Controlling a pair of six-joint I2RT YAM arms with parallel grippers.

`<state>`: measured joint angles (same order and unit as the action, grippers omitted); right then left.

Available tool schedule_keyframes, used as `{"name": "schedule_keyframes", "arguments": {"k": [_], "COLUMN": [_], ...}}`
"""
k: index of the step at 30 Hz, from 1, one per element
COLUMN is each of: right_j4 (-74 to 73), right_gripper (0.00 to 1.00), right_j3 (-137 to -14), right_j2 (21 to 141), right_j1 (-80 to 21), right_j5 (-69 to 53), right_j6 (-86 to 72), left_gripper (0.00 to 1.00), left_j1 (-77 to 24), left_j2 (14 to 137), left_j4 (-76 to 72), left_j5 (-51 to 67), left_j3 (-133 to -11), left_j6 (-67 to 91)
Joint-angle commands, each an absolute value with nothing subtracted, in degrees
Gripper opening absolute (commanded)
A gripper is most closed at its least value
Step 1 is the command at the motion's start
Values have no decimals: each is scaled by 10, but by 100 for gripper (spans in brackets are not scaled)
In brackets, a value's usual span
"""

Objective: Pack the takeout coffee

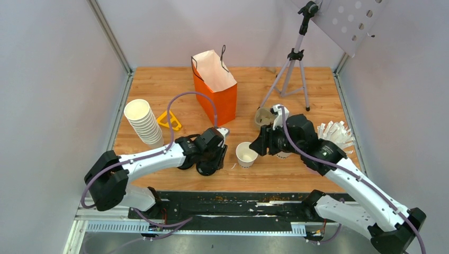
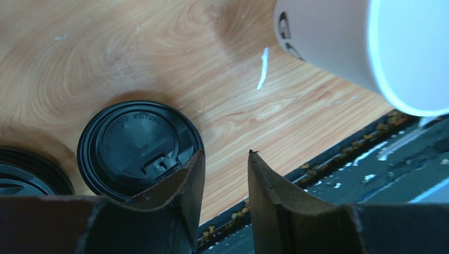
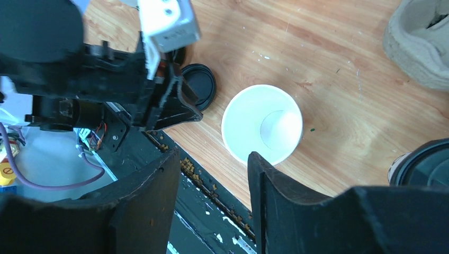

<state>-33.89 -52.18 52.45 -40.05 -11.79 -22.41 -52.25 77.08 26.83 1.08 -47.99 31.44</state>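
Wooden tabletop point(image 1: 159, 84) bears an open white cup point(image 1: 247, 154) between two arms, both jaws parted, gripping nothing.

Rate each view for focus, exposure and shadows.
Top external: evenly lit and sharp, with only faint, soft shadows around the orange bag. Left wrist: the black lid is crisp enough to show its raised lettering, but the white cup at the upper right is close, blurred and washed out. Right wrist: that cup is sharp from above, its inside bright but not blown out.
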Motion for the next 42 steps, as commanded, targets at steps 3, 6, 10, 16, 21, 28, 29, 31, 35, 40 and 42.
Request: {"name": "schedule_keyframes", "arguments": {"k": [3,6,10,16,21,28,29,31,35,40,42], "right_j4": [-333,-326,-312,-313,-311,-243,-218,-159,-48,99,146], "right_gripper": [51,51,51,52,54,66,72,80,89,100,100], "right_j3": [-540,-537,-532,-532,-539,-511,-502,-481,-440,-374,-354], "right_j2": [463,442,428,432,434,429,425,412,376,331,323], "right_j1": [-402,-401,-401,-401,-401,-402,-401,-402,-401,-403,-405], "right_j5": [-77,-66,-61,-56,-45,-96,-107,-141,-207,-307,-326], "right_j6": [-219,-216,-211,-197,-177,-154,-145,-118,-68,-24,-24], "left_gripper": [43,43,41,28,0,0,0,0,0,0,0], "left_j1": [-529,-530,-531,-533,-533,-530,-527,-516,-499,-495,-495], "left_j2": [803,817,831,853,843,704,683,640,567,503,496], "left_j4": [265,261,240,239,272,294,287,263,165,-21,-106], "left_j5": [-36,-45,-33,-30,-10,17,25,51,126,177,200], "left_j3": [-472,-468,-460,-461,-478,-515,-520,-525,-507,-464,-444], "left_j6": [294,293,292,290,289,351,367,403,494,614,654]}}
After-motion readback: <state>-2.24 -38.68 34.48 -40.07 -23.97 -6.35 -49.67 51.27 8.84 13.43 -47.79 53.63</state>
